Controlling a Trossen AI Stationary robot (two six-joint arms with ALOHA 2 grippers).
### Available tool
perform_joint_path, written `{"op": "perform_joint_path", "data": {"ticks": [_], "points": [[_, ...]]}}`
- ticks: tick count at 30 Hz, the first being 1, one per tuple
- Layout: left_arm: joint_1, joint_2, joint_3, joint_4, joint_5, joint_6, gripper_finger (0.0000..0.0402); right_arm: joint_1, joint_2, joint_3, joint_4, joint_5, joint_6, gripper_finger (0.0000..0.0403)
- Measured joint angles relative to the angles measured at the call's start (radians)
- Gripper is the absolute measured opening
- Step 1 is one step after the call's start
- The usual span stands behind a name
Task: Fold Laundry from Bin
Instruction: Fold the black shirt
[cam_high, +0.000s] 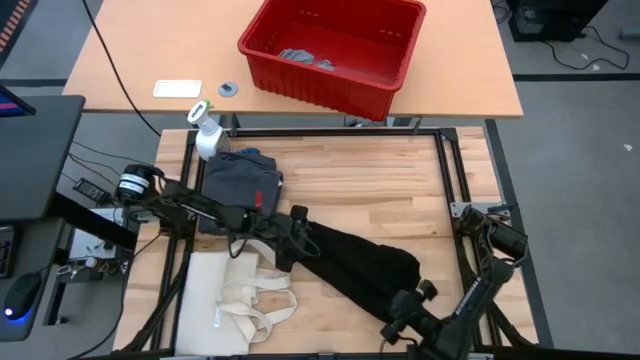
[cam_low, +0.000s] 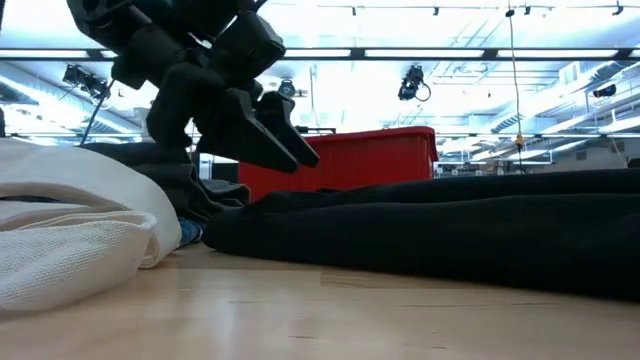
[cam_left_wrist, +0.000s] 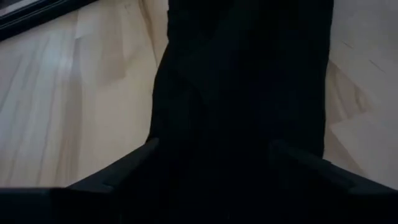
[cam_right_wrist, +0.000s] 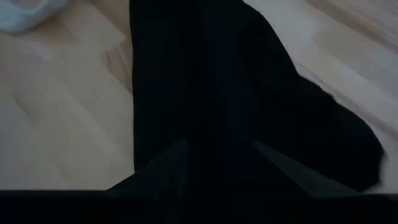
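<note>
The large black piece (cam_high: 360, 265) of laundry lies as a long strip slanting across the wooden table, flat in the low view (cam_low: 450, 225). My left gripper (cam_high: 297, 222) hovers over its far-left end, fingers apart, with black cloth (cam_left_wrist: 242, 74) showing between and beyond them. My right gripper (cam_high: 400, 305) stands over its near-right end, also with fingers apart above the cloth (cam_right_wrist: 205, 74). In the low view my left gripper (cam_low: 300, 155) hangs clear above the table. The red bin (cam_high: 320, 85) on the far table holds light grey pieces (cam_high: 305, 58).
A folded dark grey piece (cam_high: 240, 180) lies at the table's left, under my left arm. The cream tote bag (cam_high: 230, 295) is spread at the near left. A spray bottle (cam_high: 205, 130) stands at the far left corner. Bare wood lies to the far right.
</note>
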Motion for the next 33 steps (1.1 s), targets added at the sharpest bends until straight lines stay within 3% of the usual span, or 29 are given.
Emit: {"op": "perform_joint_path", "data": {"ticks": [5, 13, 17, 20, 23, 27, 33], "points": [[-0.011, -0.03, -0.001, -0.049, 0.003, -0.007, 0.0292, -0.052, 0.0, -0.052, 0.072, -0.019, -0.075, 0.0183], [-0.121, 0.066, 0.003, 0.167, 0.022, -0.172, 0.0292, -0.072, 0.0, -0.122, 0.092, -0.056, -0.079, 0.0183], [-0.134, 0.118, 0.02, 0.105, 0.017, -0.227, 0.0292, -0.119, 0.0, -0.126, 0.192, -0.024, -0.219, 0.0182], [-0.125, 0.122, 0.02, 0.019, -0.027, -0.225, 0.0292, -0.157, 0.0, -0.123, 0.203, -0.067, -0.3, 0.0179], [-0.118, 0.122, 0.021, -0.011, -0.029, -0.23, 0.0292, -0.185, 0.0, -0.123, 0.122, -0.11, -0.271, 0.0175], [-0.126, 0.121, 0.022, -0.012, -0.012, -0.196, 0.0292, -0.19, 0.0, -0.123, 0.016, -0.082, -0.177, 0.0172], [-0.087, 0.122, 0.022, -0.051, -0.162, -0.08, 0.0292, -0.187, 0.0, -0.123, -0.019, -0.08, -0.137, 0.0172]]}}
